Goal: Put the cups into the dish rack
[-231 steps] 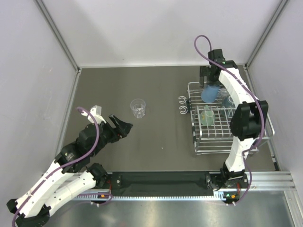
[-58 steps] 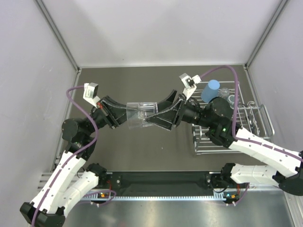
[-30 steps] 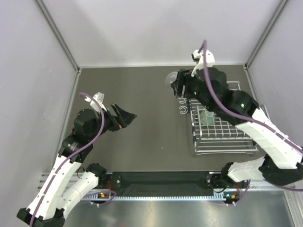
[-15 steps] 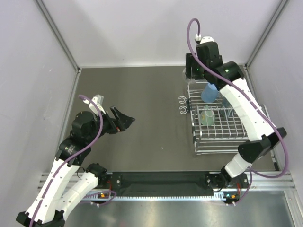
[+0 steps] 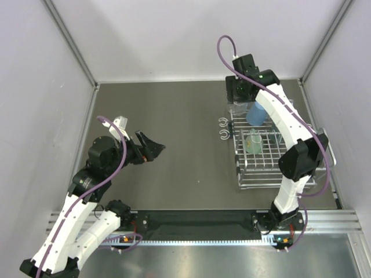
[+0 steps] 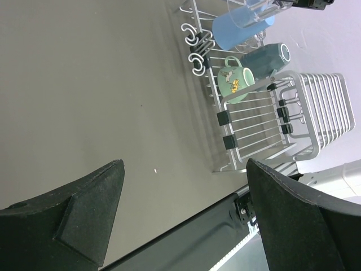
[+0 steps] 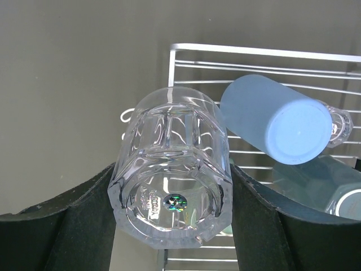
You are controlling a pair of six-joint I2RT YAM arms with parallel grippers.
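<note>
Item: large clear faceted tumbler (image 7: 169,141), pinched across its body by the right gripper (image 7: 171,183), base turned toward the wrist camera, mouth pointing away; fills the centre of the wrist frame, over the upper-left corner of the dish rack (image 7: 254,51) and partly over bare table (image 7: 67,68); in the overhead view it shows in part just below the gripper's fingers, at upper right. Just right of it: blue tumbler (image 7: 276,121), leaning on its side in the rack; a small clear piece shows past its far end, too hidden to name. Also in the rack: dark teal mug (image 6: 265,58); pale green mug (image 6: 237,84) with a small yellow mark. Two curled hooks (image 6: 194,51) on the rack's outer side. Left gripper (image 6: 183,175): fingers spread wide, holding nothing, above table at lower left of the overhead frame. Hazards, as judged: released here, the tumbler may catch the rack's rim and roll out onto the table; lowered further right, it may nudge the blue tumbler; smooth plastic could slip in the pinch.
</note>
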